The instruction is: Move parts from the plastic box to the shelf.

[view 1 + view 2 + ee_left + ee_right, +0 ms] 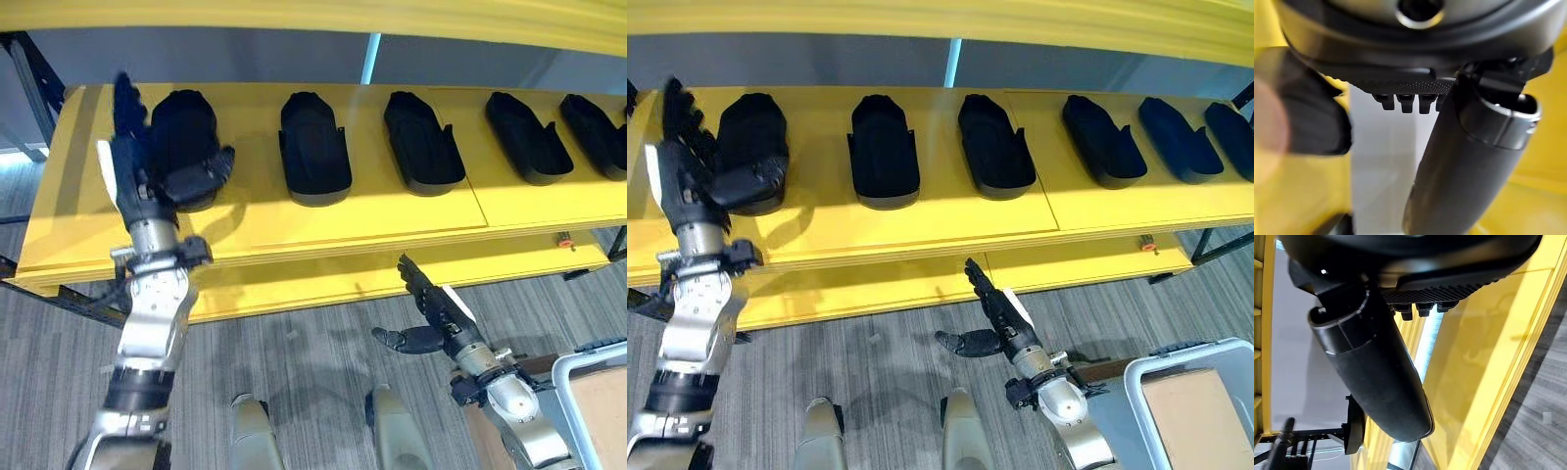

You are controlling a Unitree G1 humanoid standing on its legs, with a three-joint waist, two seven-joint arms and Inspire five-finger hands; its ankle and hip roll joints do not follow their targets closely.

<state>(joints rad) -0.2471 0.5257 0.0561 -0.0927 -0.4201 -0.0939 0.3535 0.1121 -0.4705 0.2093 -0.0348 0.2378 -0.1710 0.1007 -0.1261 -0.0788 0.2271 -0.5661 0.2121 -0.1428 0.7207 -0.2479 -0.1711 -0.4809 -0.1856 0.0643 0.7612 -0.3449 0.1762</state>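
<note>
My left hand (157,171) is up at the yellow shelf (411,211), fingers straight, thumb held above the leftmost black part (186,132); my right hand (999,318) hangs relaxed and empty below the shelf edge. These parts look like stiff, light moulded plastic, so I'd grab one by its sides. The plastic box (1176,377) sits at my lower right, and five more parts line the shelf.
</note>
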